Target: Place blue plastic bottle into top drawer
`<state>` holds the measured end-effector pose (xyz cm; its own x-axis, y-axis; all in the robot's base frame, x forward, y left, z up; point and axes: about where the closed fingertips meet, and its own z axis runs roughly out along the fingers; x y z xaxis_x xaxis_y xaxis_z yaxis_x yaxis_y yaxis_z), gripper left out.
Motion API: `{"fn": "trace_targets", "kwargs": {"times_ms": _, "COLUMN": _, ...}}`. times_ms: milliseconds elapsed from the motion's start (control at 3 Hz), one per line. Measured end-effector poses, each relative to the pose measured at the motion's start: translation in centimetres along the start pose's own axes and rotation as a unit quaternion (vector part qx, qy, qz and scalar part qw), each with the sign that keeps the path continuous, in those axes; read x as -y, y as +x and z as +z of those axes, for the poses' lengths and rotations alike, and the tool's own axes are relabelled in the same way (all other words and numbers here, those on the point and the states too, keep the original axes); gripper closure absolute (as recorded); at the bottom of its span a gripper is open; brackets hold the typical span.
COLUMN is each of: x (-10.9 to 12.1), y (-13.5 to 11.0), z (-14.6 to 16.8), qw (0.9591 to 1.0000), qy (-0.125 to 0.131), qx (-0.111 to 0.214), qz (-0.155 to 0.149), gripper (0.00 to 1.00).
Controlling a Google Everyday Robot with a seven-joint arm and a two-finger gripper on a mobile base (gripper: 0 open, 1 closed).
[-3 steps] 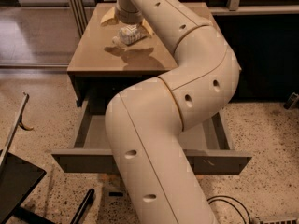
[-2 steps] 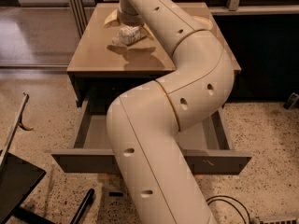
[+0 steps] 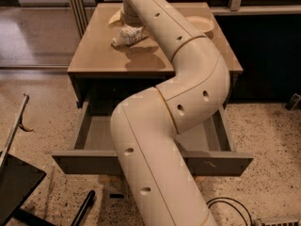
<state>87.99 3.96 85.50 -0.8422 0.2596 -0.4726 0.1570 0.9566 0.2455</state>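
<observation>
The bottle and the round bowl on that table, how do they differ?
The blue plastic bottle lies on its side, crinkled and whitish; the bowl sits upright, smooth and round. The bottle is toward the left, right under the pincer; the bowl sits at the far right, away from it and partly hidden by the arm. Both rest on the tan tabletop, and neither is in the open top drawer.

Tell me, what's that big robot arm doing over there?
The robot's arm stretches over the tan table, and its gripper is right at the blue plastic bottle, lying sideways just left of the middle of the tabletop. Below, the top drawer is pulled open. The bottle is not in it yet.
</observation>
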Motion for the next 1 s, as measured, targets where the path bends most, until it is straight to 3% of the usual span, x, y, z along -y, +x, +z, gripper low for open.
{"fn": "trace_targets", "kwargs": {"times_ms": 1000, "x": -2.7, "y": 0.5, "z": 1.2, "qw": 0.9996, "qy": -0.01, "qx": 0.001, "qz": -0.025, "gripper": 0.0}}
